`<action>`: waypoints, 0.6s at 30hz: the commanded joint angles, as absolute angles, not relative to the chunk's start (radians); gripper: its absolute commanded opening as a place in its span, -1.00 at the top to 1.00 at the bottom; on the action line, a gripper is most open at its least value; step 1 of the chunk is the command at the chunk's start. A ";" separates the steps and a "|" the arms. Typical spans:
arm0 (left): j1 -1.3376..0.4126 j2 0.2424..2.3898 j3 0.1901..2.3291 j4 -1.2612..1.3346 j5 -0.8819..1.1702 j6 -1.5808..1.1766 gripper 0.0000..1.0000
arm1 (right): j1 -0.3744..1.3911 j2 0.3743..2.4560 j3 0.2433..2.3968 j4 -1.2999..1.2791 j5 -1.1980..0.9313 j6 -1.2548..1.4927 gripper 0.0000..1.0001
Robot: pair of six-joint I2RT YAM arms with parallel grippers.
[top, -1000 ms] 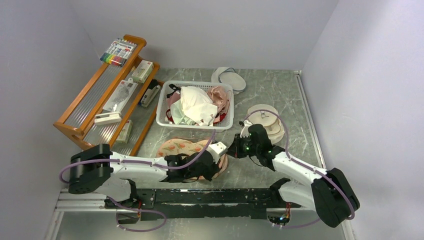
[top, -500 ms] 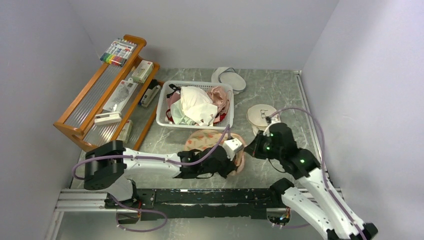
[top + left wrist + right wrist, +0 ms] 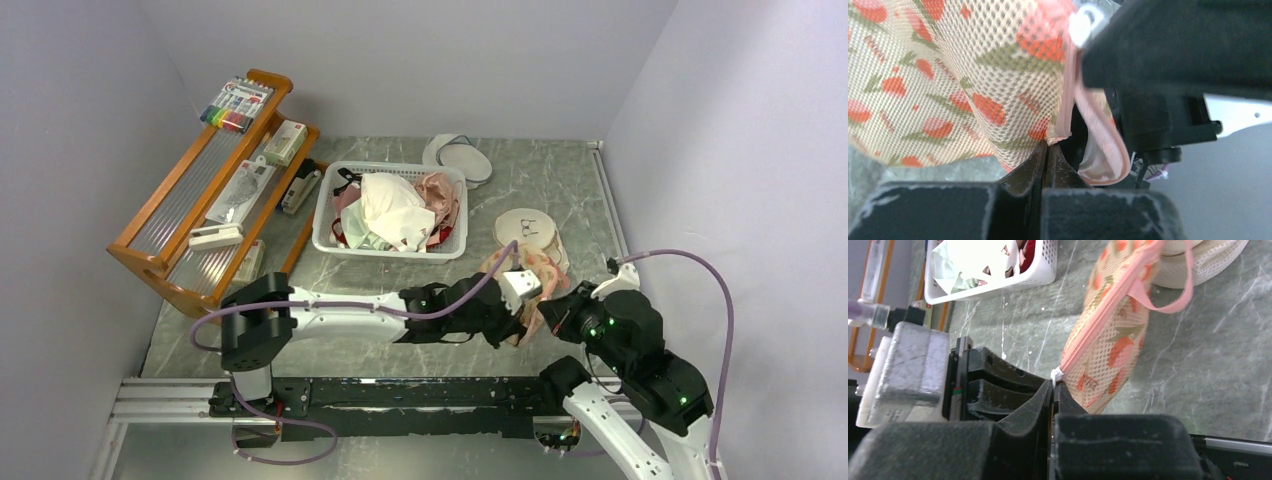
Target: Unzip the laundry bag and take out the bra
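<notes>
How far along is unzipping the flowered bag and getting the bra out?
Gripping looks done: the left gripper pinches the bag, the right gripper its white zipper tab. Unzipping is in hand; the zipper looks mostly closed in the right wrist view. Part of a black bra shows in the bag's opening, but pulling it out remains.

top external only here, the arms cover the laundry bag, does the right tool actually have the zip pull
Observer: Yes. In the right wrist view the right tool is shut, with the white zip pull pinched at its fingertips.
Operator: and the left one
Observer: The left wrist view shows the left tool shut on the pink trim at the edge of the laundry bag.
Operator: any of the zip open yet
Observer: Yes, a short stretch by the left tool. In the right wrist view the pink zip line above the pull looks closed all the way up.
</notes>
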State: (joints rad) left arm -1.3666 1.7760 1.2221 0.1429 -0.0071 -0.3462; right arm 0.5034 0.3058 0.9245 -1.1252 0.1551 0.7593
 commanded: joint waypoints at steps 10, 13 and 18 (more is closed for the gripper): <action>-1.242 1.633 1.065 -0.096 -0.006 -0.145 0.86 | 0.498 0.372 0.768 -0.913 -0.114 0.638 1.00; -1.224 1.545 0.990 -0.160 -0.020 -0.089 0.86 | 0.497 0.391 0.702 -0.844 -0.204 0.637 1.00; -1.185 1.427 0.940 -0.255 -0.027 -0.045 0.41 | 0.498 0.414 0.574 -0.699 -0.410 0.650 1.00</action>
